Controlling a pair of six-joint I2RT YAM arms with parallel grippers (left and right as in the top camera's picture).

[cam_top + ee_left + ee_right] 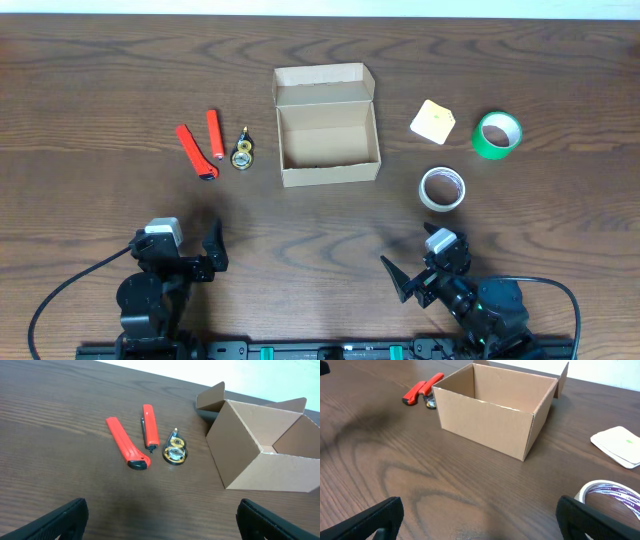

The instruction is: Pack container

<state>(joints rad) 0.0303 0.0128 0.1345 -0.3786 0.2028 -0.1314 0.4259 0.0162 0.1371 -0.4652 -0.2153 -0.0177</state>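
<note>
The container (327, 140) is an open tan cardboard box at the table's middle, its flap lid folded back, with nothing visible inside. It also shows in the left wrist view (250, 455) and the right wrist view (490, 415). My left gripper (188, 248) is open and empty near the front left; its fingers frame bare wood in its wrist view (160, 520). My right gripper (425, 265) is open and empty at the front right (480, 520), near a white tape roll (441, 188) (610, 494).
Left of the box lie a red utility knife (196, 151) (127, 449), a red stapler (214, 135) (149, 432) and a small clear tape dispenser (242, 152) (175, 451). To the right are a yellow note pad (432, 121) (619, 445) and a green tape roll (496, 134).
</note>
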